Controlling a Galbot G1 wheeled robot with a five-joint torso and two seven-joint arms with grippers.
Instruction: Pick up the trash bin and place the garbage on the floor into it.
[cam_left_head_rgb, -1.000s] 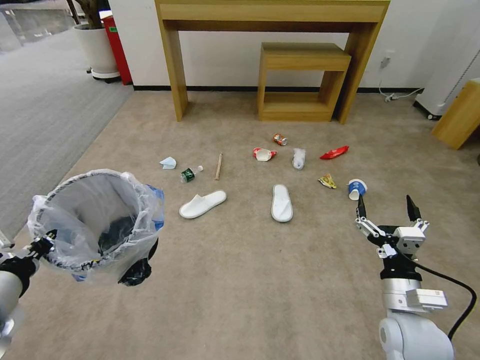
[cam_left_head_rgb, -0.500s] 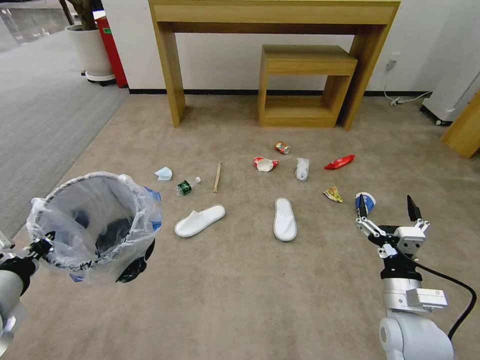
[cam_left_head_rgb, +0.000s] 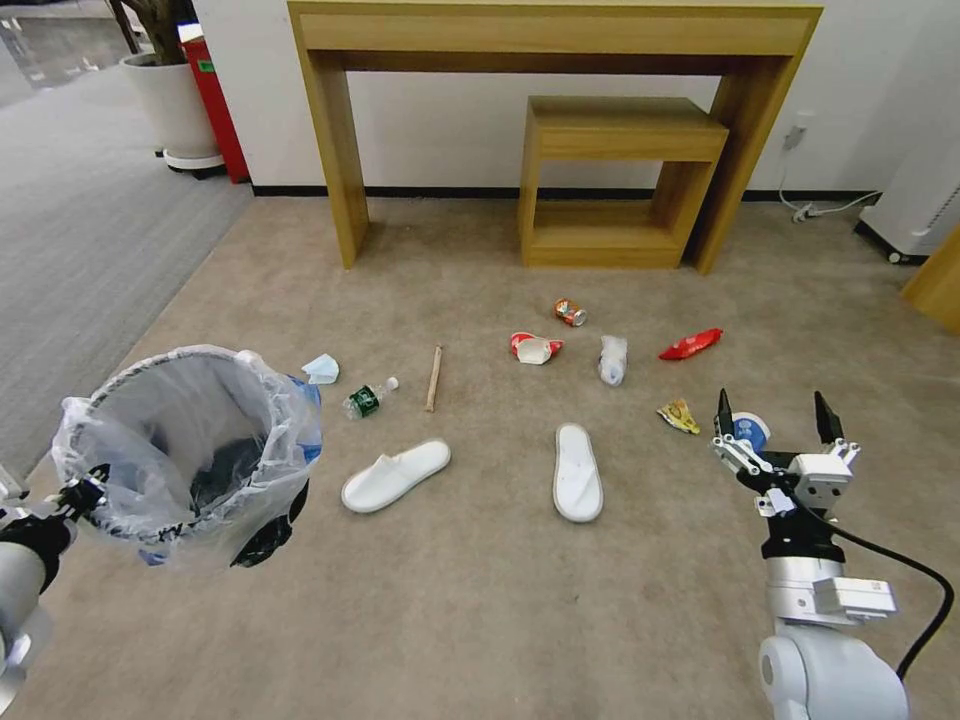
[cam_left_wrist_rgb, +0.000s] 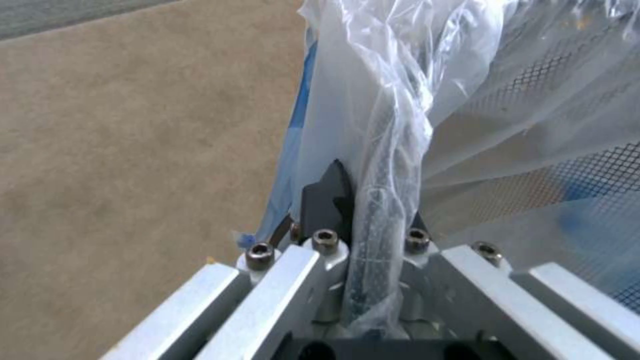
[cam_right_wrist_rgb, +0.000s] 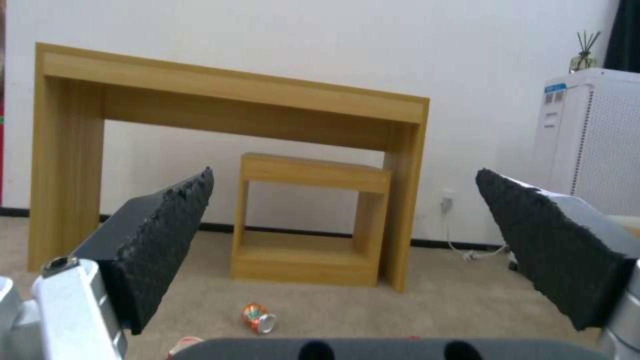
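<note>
The left gripper (cam_left_wrist_rgb: 373, 220) is pinching the trash bin (cam_left_head_rgb: 190, 450) aloft. The right gripper (cam_left_head_rgb: 772, 425), fingers spread, is hovering over the garbage (cam_left_head_rgb: 578, 470); a pick likely follows.

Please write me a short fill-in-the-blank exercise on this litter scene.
1. The left tool is shut on the rim of the trash bin, which is lined with a ____ bag.
2. The right tool hangs ____ above the floor.
3. ____ white slippers lie on the carpet.

Missing words: plastic; open; Two
</note>
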